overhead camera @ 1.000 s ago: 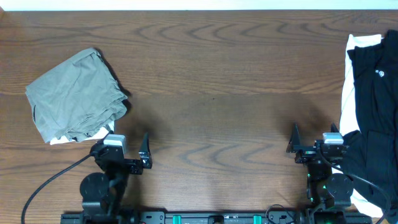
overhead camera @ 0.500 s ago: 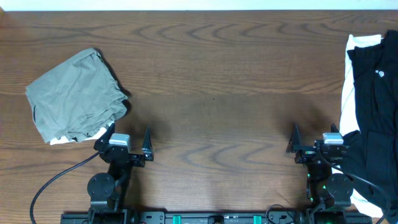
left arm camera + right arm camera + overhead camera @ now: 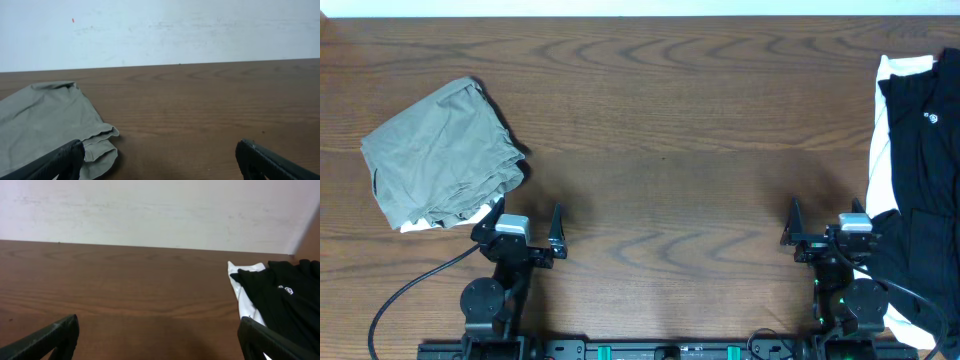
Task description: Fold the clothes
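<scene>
two arms, both empty with fingers spread wide. left end effector [image 3: 526, 222] sits just beside the near corner of the khaki shorts [image 3: 440, 155]. right end effector [image 3: 825, 225] is well apart from the shorts, and the black garment [image 3: 920, 150] lies farther still. shorts sit bunched in a rough fold on the table [image 3: 670, 130]. my guess: set aside as done, arms parked.
</scene>
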